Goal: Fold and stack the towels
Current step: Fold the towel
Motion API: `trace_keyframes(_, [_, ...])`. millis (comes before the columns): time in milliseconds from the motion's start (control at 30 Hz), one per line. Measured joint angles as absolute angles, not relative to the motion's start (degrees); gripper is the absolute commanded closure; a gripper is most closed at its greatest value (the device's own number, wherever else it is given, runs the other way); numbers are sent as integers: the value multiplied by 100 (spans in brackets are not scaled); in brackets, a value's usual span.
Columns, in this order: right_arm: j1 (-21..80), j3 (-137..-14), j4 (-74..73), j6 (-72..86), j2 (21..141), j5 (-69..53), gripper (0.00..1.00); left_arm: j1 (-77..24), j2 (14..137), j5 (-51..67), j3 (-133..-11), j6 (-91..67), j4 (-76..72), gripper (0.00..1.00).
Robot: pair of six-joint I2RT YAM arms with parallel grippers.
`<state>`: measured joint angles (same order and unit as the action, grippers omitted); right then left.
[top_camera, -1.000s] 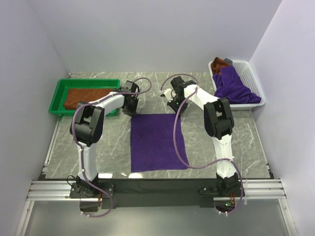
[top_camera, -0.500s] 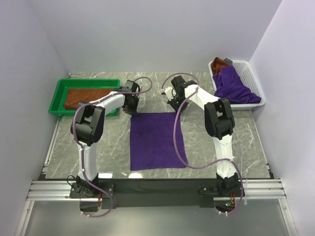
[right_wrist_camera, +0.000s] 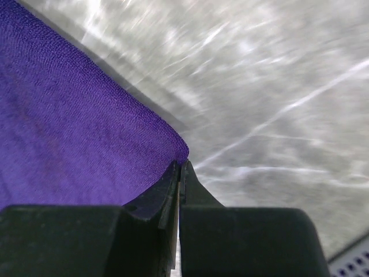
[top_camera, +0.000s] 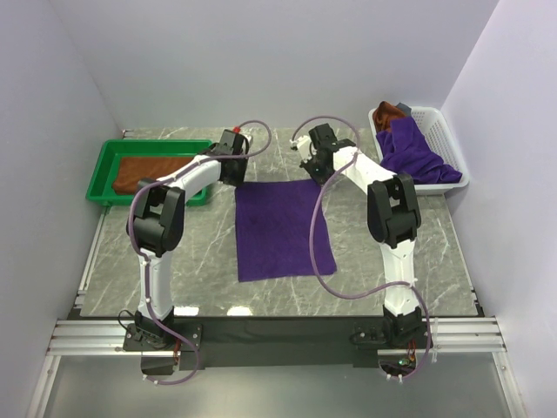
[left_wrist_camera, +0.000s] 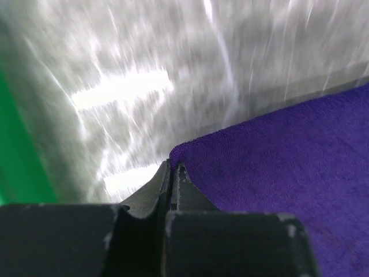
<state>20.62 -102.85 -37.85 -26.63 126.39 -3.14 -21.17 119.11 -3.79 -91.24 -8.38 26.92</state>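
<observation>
At the far left the green tray (top_camera: 98,165) holds a rust-brown towel (top_camera: 152,171) lying flat. Just beside it, the left claw (left_wrist_camera: 172,172) is pressed together on the far left corner of the purple towel (top_camera: 283,231), which is being drawn toward the back of the desk (top_camera: 196,257) between the arms, its far edge slightly raised. The right claw (right_wrist_camera: 180,168) is likewise clamped on that towel's far right corner. Further right, the white basket (top_camera: 446,131) holds another purple cloth (top_camera: 416,158), heaped and unfolded. The step in hand looks like the first fold of the spread towel, with both far corners gripped. The next move probably calls for both arms to lift together and carry the far edge evenly toward the near edge, so the corners meet without skewing.
</observation>
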Motion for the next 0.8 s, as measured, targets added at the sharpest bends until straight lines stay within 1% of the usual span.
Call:
trace_keyframes(200, [2038,-10602,-3524,-2670,12593,167,100,-2082,11911,-602,-9218,-790,2025,99])
trace_keyframes(367, [2036,-10571,-3148,-2672,12575,414,100,-2075,11907,-652,-9157,-727,1522,99])
trace_keyframes(500, [2038,-10186,-2886,-2668,12385,502,100,-2075,11725,-624,-8746,-711,1188,99])
trace_keyframes(800, [2171,-9107,-2416,-2659,11633,642,100,-2099,10829,-408,-7738,-716,751,99])
